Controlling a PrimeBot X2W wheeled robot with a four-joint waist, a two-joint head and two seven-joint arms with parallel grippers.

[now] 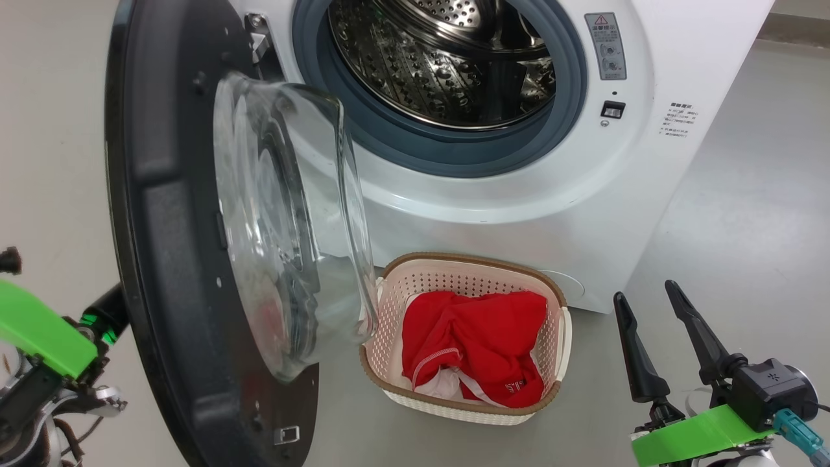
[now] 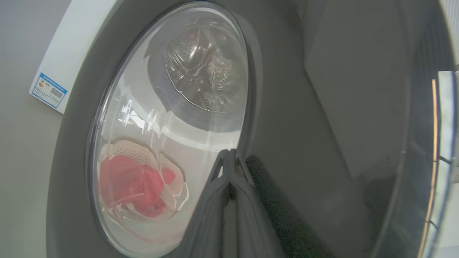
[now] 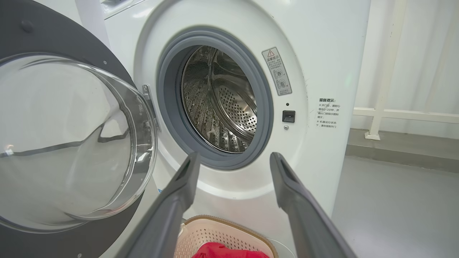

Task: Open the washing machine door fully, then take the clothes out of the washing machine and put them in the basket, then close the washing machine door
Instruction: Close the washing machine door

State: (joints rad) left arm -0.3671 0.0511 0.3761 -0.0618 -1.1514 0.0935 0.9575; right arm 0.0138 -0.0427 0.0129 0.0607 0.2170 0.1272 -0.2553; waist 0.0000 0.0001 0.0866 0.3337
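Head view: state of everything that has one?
washing machine door: open, standing out to the robot's left
washing machine: drum looks empty
basket: upright on the floor
clothes: in the basket
left tool: shut, nothing gripped, by the door's outer face
right tool: open, empty

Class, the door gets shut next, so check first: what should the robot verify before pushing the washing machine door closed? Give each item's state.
1. Drum empty: ok, nothing visible inside.
2. Clothes in the basket: ok.
3. Right gripper open, clear of the doorway: ok.
4. Left gripper shut at the washing machine door's outer face: ok; contact: cannot tell.
5. Basket clear of the door's swing: cannot tell; the glass bowl looks close to its rim.
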